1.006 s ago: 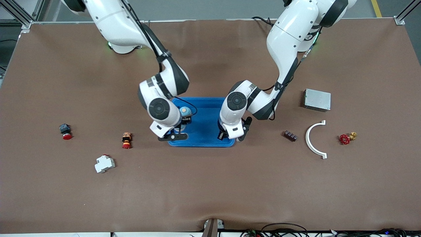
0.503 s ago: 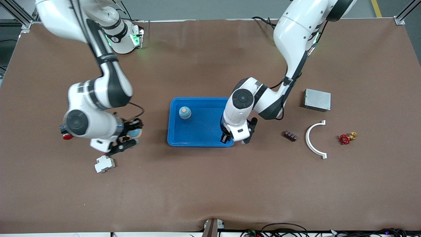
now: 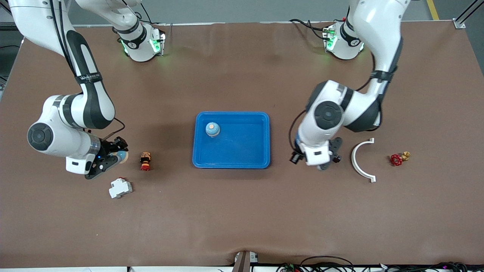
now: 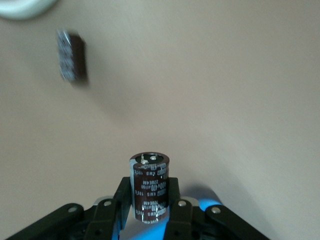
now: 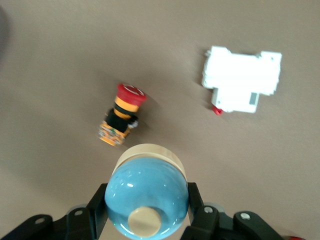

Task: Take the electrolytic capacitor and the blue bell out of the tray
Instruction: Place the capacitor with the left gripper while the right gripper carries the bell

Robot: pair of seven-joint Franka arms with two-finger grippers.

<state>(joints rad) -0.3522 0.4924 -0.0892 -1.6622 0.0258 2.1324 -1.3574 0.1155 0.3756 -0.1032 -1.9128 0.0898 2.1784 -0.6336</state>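
Both my arms have swung out from the blue plastic tray (image 3: 231,160) over brown matte cloth (image 3: 242,211). My left gripper (image 4: 150,210) clamps the glossy maroon cylindrical capacitor (image 4: 149,186); my right gripper (image 5: 146,212) clamps the smooth blue domed bell (image 5: 146,196), seen also by the front camera.

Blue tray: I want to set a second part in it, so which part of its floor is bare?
Only a blue bell stands in the blue tray, in the corner toward the right arm's base. The rest of its floor is bare.
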